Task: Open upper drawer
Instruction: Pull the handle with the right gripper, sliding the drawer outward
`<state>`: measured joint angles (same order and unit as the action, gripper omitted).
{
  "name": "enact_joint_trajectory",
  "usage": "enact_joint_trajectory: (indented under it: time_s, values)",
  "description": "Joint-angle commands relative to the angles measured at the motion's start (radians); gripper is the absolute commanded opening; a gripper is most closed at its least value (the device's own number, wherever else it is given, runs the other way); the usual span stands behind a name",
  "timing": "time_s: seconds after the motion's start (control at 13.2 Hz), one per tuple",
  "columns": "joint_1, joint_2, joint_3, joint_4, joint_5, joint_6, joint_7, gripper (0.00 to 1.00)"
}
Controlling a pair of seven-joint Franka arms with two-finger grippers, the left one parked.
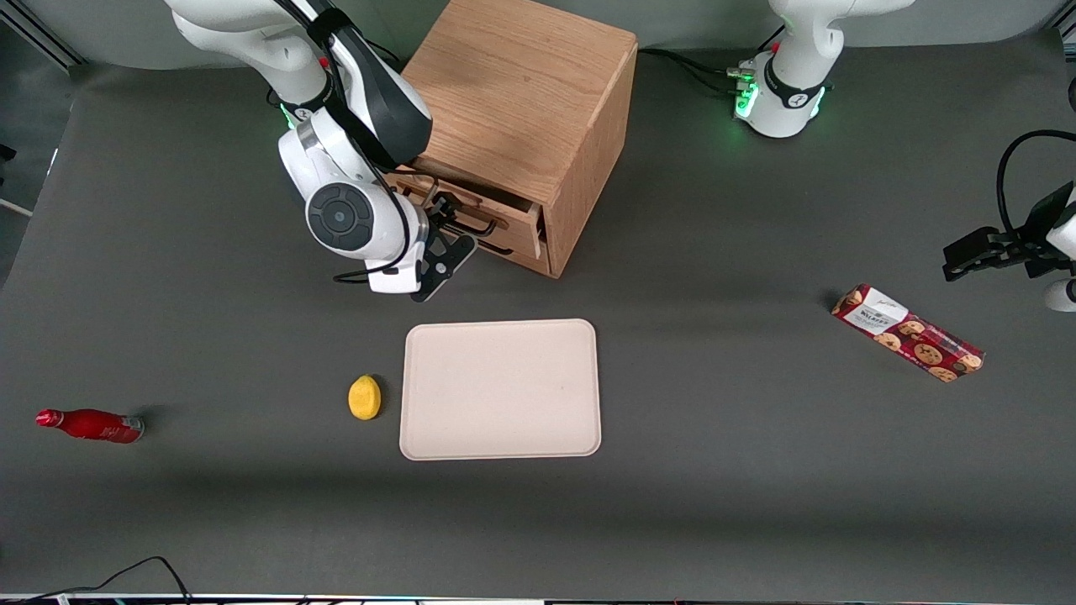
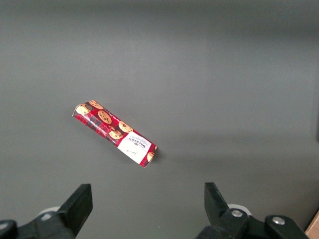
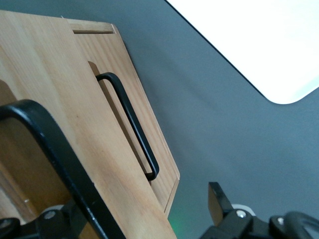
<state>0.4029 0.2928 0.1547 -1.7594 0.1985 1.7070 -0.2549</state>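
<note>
The wooden cabinet (image 1: 521,92) stands at the back of the table. Its upper drawer (image 1: 514,223) juts a short way out of the cabinet face, with the lower drawer (image 1: 504,250) flush beneath it. My right gripper (image 1: 447,250) hangs right in front of the upper drawer at its dark bar handle (image 1: 472,223). In the right wrist view the gripper (image 3: 144,204) is open. The upper drawer's handle (image 3: 50,144) runs close by one finger (image 3: 215,199)'s partner, across the drawer front (image 3: 65,89). The lower drawer's handle (image 3: 130,124) shows past it.
A beige tray (image 1: 500,388) lies nearer the front camera than the cabinet, with a lemon (image 1: 364,397) beside it. A red bottle (image 1: 91,425) lies toward the working arm's end. A cookie pack (image 1: 908,333) (image 2: 114,133) lies toward the parked arm's end.
</note>
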Motion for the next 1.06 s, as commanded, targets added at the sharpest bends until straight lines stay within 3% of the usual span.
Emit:
enact_joint_trajectory:
  time_s: [0.0,0.99]
  values:
    - [0.001,0.026,-0.021,0.034,-0.011,-0.003,-0.059,1.0]
    - [0.001,0.078,-0.05,0.1,-0.014,-0.003,-0.084,1.0]
